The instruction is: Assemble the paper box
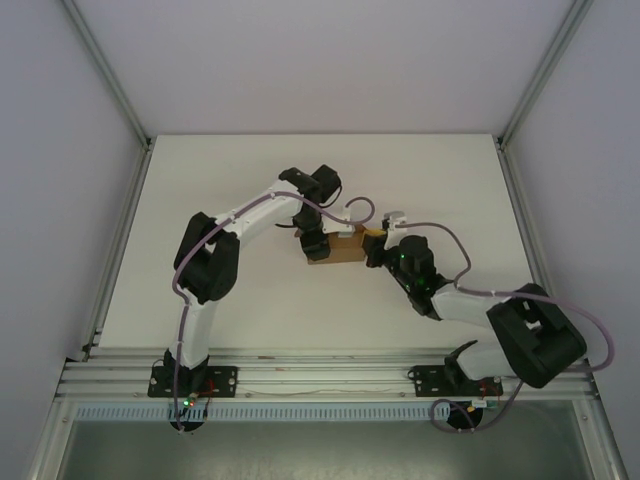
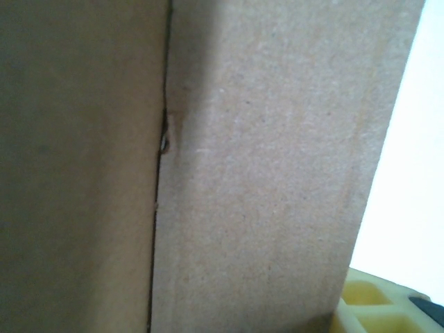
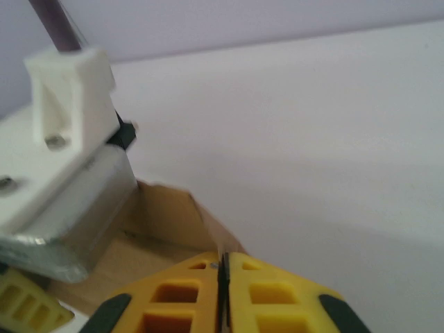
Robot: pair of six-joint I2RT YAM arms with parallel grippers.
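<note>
The paper box (image 1: 338,252) is a small brown cardboard box near the middle of the white table (image 1: 430,180). My left gripper (image 1: 318,243) is at its left end, and brown cardboard (image 2: 263,173) presses close against the left wrist camera, with one yellow finger (image 2: 378,305) against the box's side. My right gripper (image 1: 374,240) meets the box's right end. In the right wrist view its yellow jaws (image 3: 222,265) stand almost together on the thin edge of a box wall (image 3: 173,215), with the left gripper's white and grey body (image 3: 69,194) just beyond.
The arms' aluminium mounting rail (image 1: 320,375) runs along the near edge. Pale enclosure walls and metal corner posts (image 1: 530,80) close in the table on three sides. Bare white tabletop lies around the box.
</note>
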